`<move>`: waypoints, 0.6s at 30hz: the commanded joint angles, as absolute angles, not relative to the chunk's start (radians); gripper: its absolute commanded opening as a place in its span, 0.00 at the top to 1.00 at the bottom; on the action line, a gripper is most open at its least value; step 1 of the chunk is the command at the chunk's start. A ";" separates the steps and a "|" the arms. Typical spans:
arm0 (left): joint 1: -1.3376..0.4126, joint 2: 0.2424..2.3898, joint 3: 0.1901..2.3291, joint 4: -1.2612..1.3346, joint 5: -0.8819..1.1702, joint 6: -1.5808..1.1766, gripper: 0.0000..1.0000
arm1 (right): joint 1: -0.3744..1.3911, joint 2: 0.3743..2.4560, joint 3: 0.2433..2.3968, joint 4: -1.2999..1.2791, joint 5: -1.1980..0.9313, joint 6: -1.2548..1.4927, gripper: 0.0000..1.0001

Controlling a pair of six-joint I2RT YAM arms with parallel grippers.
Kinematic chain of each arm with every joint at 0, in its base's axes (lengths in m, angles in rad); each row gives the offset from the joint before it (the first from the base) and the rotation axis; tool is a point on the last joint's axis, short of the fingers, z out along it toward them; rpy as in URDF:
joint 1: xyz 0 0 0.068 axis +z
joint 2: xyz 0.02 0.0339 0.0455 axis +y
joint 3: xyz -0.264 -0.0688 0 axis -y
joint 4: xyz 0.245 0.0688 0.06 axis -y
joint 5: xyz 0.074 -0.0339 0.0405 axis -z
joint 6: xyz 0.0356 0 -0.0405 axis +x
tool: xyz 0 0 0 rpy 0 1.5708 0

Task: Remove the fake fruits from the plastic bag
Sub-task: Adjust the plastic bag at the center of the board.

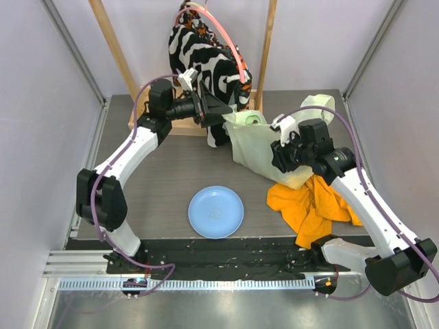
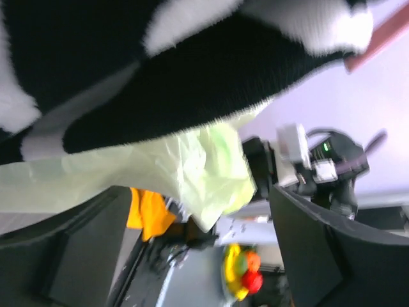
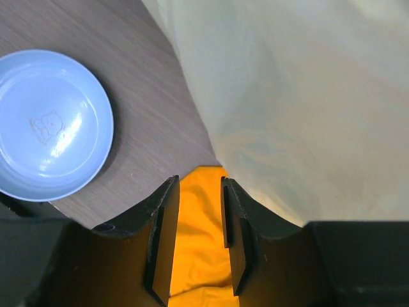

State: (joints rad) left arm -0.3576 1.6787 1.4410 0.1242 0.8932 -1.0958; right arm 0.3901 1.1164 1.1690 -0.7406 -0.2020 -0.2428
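Dark wood-grain table [image 1: 171, 171], and the left gripper [image 2: 198, 192] has its fingers spread wide, clamping nothing, the plastic bag [image 1: 257, 147] crumpled just ahead between them, under the zebra-patterned garment [image 1: 206, 55]. Right gripper [image 3: 199, 182]: fingers narrowed but apart, nothing pinched, bag wall brushing one fingertip, orange cloth [image 3: 199, 256] below the gap, blue plate [image 3: 51, 125] off to its side.

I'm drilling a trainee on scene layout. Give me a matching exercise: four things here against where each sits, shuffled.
1 blue plate
2 orange cloth
3 plastic bag
4 zebra-patterned garment

A hanging by the wooden frame at the back
B lying under the right arm
C near edge of the table, centre
D standing mid-table, right of centre

Pairs: 1-C, 2-B, 3-D, 4-A
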 commanded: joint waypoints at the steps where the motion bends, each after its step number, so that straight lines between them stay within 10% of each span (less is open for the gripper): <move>1: -0.344 1.579 1.480 0.053 1.087 -0.858 0.00 | 0.393 1.071 1.160 -0.724 -0.276 -0.213 0.61; 6: -0.398 1.378 1.634 -0.734 0.733 0.174 0.00 | 0.393 1.052 1.279 -0.848 -0.425 -0.245 0.62; 14: -0.560 1.173 1.247 -0.330 0.341 0.980 0.00 | 0.357 1.097 1.459 -0.823 -0.439 -0.250 0.60; 18: -0.626 1.253 1.256 -0.209 0.305 1.113 0.00 | 0.359 1.137 1.460 -0.703 -0.405 -0.250 0.44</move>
State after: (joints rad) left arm -0.5774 1.1358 1.2877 -0.3607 0.4335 0.7769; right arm 0.3607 1.0943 1.4437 -0.8219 -0.4129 -0.2420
